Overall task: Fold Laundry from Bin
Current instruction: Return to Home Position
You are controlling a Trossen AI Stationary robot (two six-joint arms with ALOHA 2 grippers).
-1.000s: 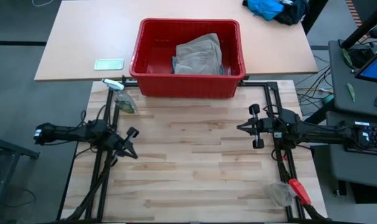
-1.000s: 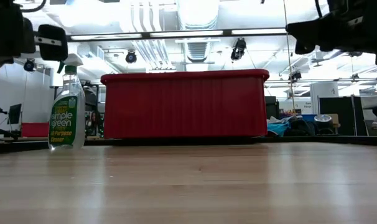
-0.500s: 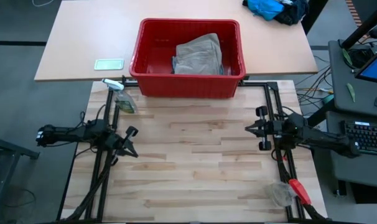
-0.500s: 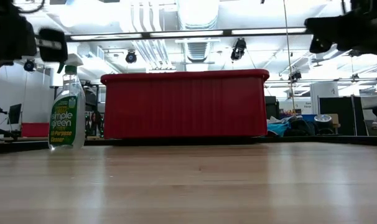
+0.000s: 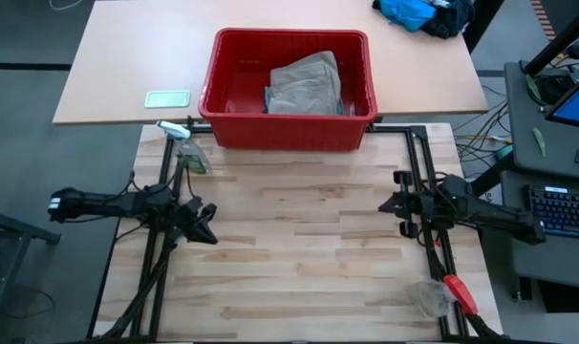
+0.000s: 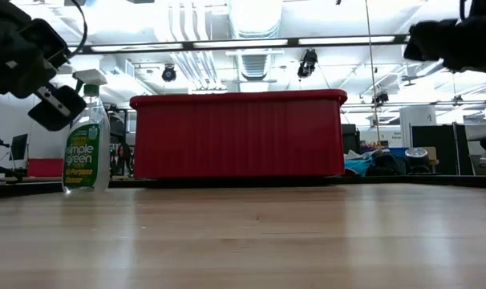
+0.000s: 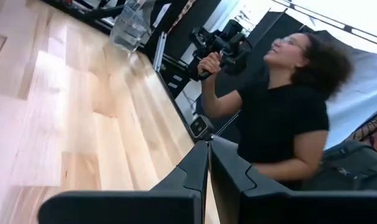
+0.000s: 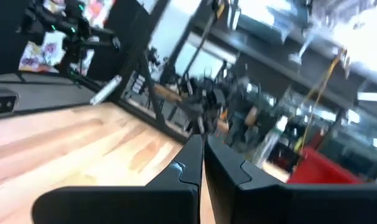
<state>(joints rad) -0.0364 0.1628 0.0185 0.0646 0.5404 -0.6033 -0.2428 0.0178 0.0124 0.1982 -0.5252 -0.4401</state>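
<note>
Laundry (image 5: 306, 84) in bin (image 5: 288, 135), far from right claw (image 5: 390, 204)

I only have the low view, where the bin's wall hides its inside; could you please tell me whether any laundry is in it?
Observer: Yes. The high view shows a folded khaki piece lying in the bin, toward its right side.
Operator: Thank you. Is anything under it?
Observer: A strip of blue denim shows beneath it at its left edge.
Operator: And are the grippers holding anything?
Observer: No. The wrist views show the left gripper and the right gripper both shut and empty, near the left and right edges of the table.
</note>
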